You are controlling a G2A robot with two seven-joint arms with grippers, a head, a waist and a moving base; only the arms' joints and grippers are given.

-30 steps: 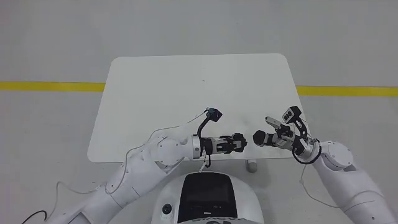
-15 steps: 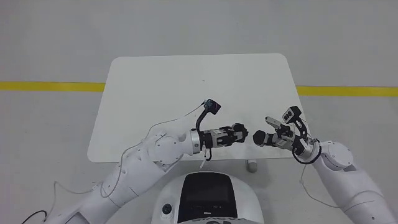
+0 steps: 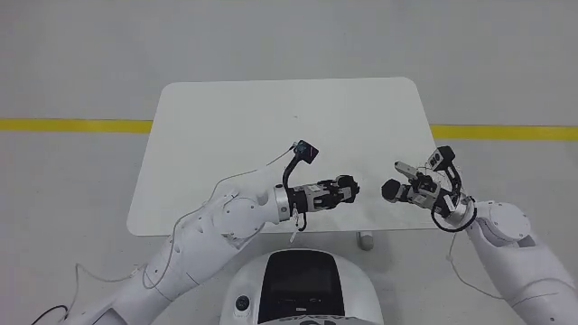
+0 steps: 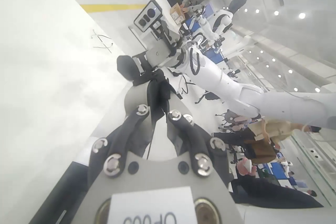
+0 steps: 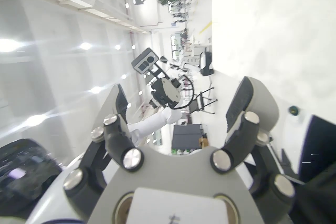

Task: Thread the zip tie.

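Observation:
In the left wrist view my left gripper (image 4: 157, 79) is shut, and a thin black zip tie (image 4: 150, 142) runs down between its fingers. Seen from above, the left gripper (image 3: 350, 190) hovers over the near edge of the white table (image 3: 271, 126), pointing at the right gripper (image 3: 389, 190) a short gap away. My right gripper (image 5: 181, 101) is open with its pads wide apart and nothing between them. It faces the left arm's gripper (image 5: 164, 95) farther off. One black fingertip (image 4: 125, 69) of the right gripper sits just beyond the left fingertips.
Both grippers are level with the table's near edge, by its right corner (image 3: 424, 226). A few thin wire-like pieces (image 4: 101, 41) lie on the pale surface beyond the left gripper. Yellow floor lines (image 3: 72, 125) run behind the table.
The right gripper has drawn back to the right, widening the gap between the grippers. The left gripper has shifted slightly toward the table's far side.

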